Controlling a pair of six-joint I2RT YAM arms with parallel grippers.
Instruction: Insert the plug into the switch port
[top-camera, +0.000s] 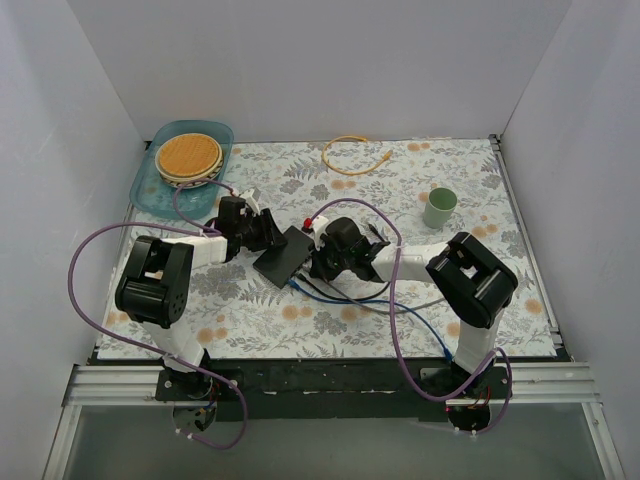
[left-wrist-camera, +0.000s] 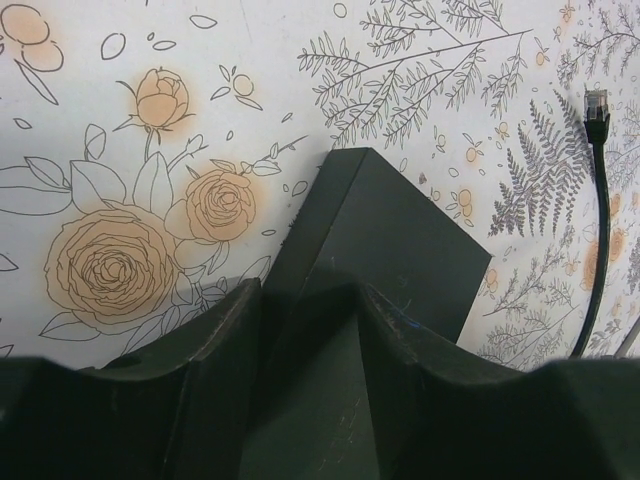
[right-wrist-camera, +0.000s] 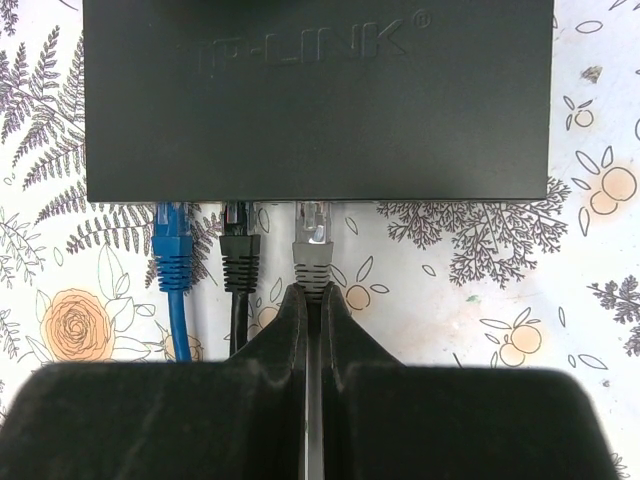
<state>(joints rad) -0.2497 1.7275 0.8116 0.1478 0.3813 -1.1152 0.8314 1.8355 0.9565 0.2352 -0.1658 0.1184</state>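
Switch (right-wrist-camera: 320, 100) lies just ahead of the right gripper (right-wrist-camera: 313, 297), whose fingers pinch the grey plug (right-wrist-camera: 314, 250) by its boot. The plug's clear tip meets the socket edge, beside the black plug (right-wrist-camera: 240, 265) and blue plug (right-wrist-camera: 172, 258). The left gripper (left-wrist-camera: 305, 300) is closing on the switch's other side.

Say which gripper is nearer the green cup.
Right. The right gripper, holding the plug at the switch, is left of the green cup; the left gripper is farther left, beyond the switch.
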